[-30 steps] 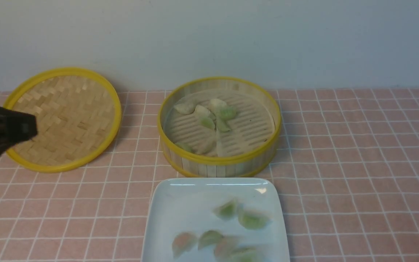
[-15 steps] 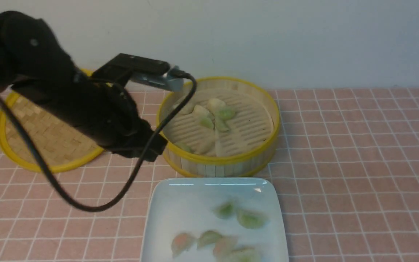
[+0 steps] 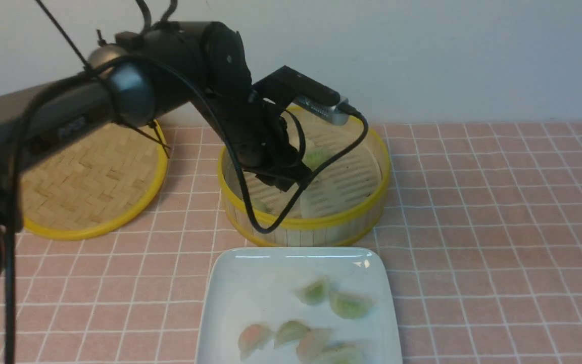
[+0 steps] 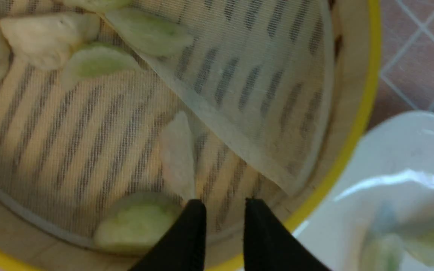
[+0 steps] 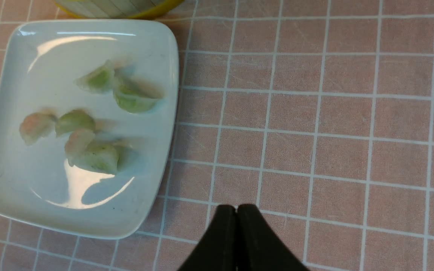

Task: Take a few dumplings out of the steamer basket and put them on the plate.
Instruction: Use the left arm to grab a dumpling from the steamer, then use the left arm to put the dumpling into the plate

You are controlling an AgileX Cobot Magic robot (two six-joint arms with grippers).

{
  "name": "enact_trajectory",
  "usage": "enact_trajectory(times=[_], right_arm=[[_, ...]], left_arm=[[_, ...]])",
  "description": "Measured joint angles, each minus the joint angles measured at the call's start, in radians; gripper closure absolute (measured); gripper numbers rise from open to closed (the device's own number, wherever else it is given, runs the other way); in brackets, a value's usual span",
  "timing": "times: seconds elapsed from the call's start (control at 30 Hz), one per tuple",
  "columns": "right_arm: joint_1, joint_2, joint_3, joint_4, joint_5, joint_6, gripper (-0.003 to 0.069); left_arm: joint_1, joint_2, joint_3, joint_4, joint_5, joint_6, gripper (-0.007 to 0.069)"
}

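Within the last second the left arm (image 3: pixel 134 96) has swung in from the lid's (image 3: pixel 84 172) side to hang over the steamer basket (image 3: pixel 364 205). The left jaws, shut until now, stand apart with nothing between them. I read this as the opening of another pick, with about six dumplings (image 5: pixel 96 79) already lying on the plate (image 5: pixel 170 113). The right jaws are pressed together and empty over the bare surface (image 5: pixel 315 113), the plate off to one side of them. Just ahead of the left jaws' tips lies a narrow whitish dumpling (image 4: pixel 177 158), and a pale green crescent (image 4: pixel 138 222) sits beside one tip, near the basket wall. More dumplings cluster further ahead. The thin liner (image 4: pixel 258 113) lies over the slats, which show through it below the jaws.
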Motion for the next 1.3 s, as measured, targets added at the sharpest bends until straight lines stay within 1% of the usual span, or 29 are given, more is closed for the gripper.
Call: enact_trajectory(times=[0.17, 0.23, 0.3, 0.37, 0.43, 0.47, 0.5, 0.53, 0.57, 0.8, 0.87, 0.93, 1.03, 1.13, 1.17, 1.2, 1.3], right_arm=[[0.0, 0.0, 0.0, 0.0, 0.0, -0.001, 0.067], [0.0, 0.0, 0.0, 0.0, 0.0, -0.001, 0.067], [0.0, 0.0, 0.0, 0.0, 0.0, -0.001, 0.0669], [0.0, 0.0, 0.0, 0.0, 0.001, -0.001, 0.0669], [0.0, 0.0, 0.0, 0.0, 0.001, -0.005, 0.0669], [0.0, 0.0, 0.0, 0.002, 0.001, -0.016, 0.0669], [0.0, 0.0, 0.0, 0.004, 0.002, -0.018, 0.0669], [0.0, 0.0, 0.0, 0.004, 0.002, -0.021, 0.0669], [0.0, 0.0, 0.0, 0.004, 0.002, -0.023, 0.0669], [0.0, 0.0, 0.0, 0.004, 0.003, -0.027, 0.0669], [0.0, 0.0, 0.0, 0.004, 0.003, -0.027, 0.0669], [0.0, 0.0, 0.0, 0.005, 0.003, -0.031, 0.0669], [0.0, 0.0, 0.0, 0.005, 0.004, -0.039, 0.0669], [0.0, 0.0, 0.0, 0.005, 0.006, -0.046, 0.0669], [0.0, 0.0, 0.0, 0.005, 0.006, -0.046, 0.0669], [0.0, 0.0, 0.0, 0.005, 0.004, -0.05, 0.0669], [0.0, 0.0, 0.0, 0.015, -0.006, -0.052, 0.0669]], left_arm=[[0.0, 0.127, -0.077, 0.044, -0.036, -0.077, 0.0277], [0.0, 0.168, -0.102, 0.053, -0.042, -0.099, 0.0246], [0.0, 0.205, -0.122, 0.056, -0.046, -0.105, 0.0238], [0.0, 0.227, -0.137, 0.058, -0.043, -0.107, 0.0248], [-0.001, 0.229, -0.146, 0.064, -0.043, -0.116, 0.0279], [-0.001, 0.235, -0.155, 0.071, -0.032, -0.137, 0.0341], [-0.002, 0.235, -0.159, 0.072, -0.025, -0.147, 0.0372], [-0.002, 0.235, -0.169, 0.077, -0.004, -0.159, 0.043], [-0.003, 0.235, -0.185, 0.088, 0.021, -0.171, 0.0464], [-0.005, 0.153, -0.333, 0.109, 0.269, -0.206, 0.0459], [-0.005, 0.098, -0.348, 0.105, 0.306, -0.206, 0.0459], [-0.005, 0.025, -0.311, 0.095, 0.314, -0.206, 0.0459], [-0.005, -0.08, -0.189, 0.076, 0.324, -0.207, 0.0459], [-0.013, -0.194, 0.031, 0.046, 0.328, -0.207, 0.0459], [-0.014, -0.199, 0.045, 0.041, 0.328, -0.207, 0.0459], [-0.019, -0.23, 0.148, 0.027, 0.332, -0.207, 0.0459], [-0.033, -0.238, 0.28, -0.006, 0.33, -0.206, 0.0459]])
